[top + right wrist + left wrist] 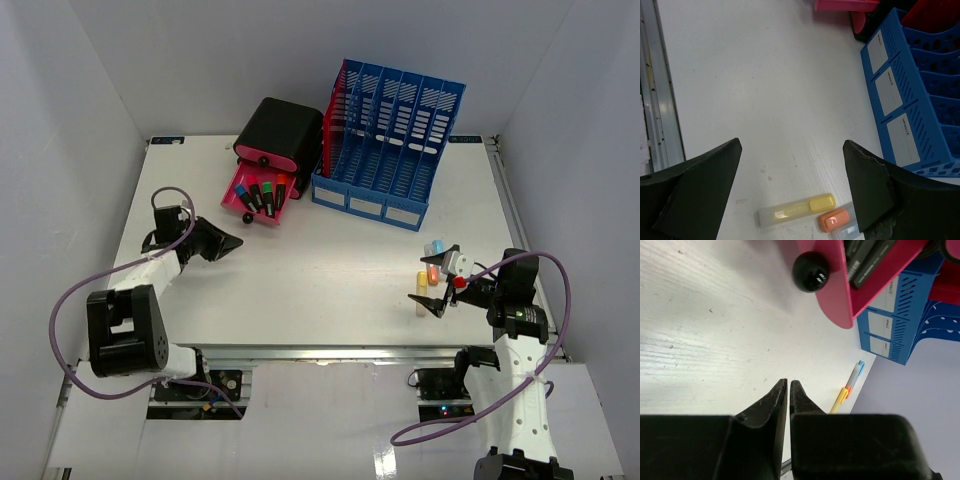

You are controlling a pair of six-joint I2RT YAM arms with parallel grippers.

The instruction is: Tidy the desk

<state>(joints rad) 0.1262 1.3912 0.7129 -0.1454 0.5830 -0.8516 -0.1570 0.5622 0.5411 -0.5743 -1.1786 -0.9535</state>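
The left gripper [235, 243] is pressed together, empty. The right gripper [792, 150] stands spread above 1 yellow highlighter [797, 210] on the desk [330, 255].

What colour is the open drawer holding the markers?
The drawer is pink, best seen in the top external view.

white desk [330, 275], blue file rack [392, 150], pink drawer [237, 192]

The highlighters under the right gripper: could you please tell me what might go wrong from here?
1. The open right gripper straddles the yellow highlighter and orange highlighter, which lie side by side; closing may catch both or pinch one off-centre.
2. A nudged highlighter could roll toward the desk rail edge.
3. The shut, empty left gripper sits near the knob of the pink drawer and could bump it.
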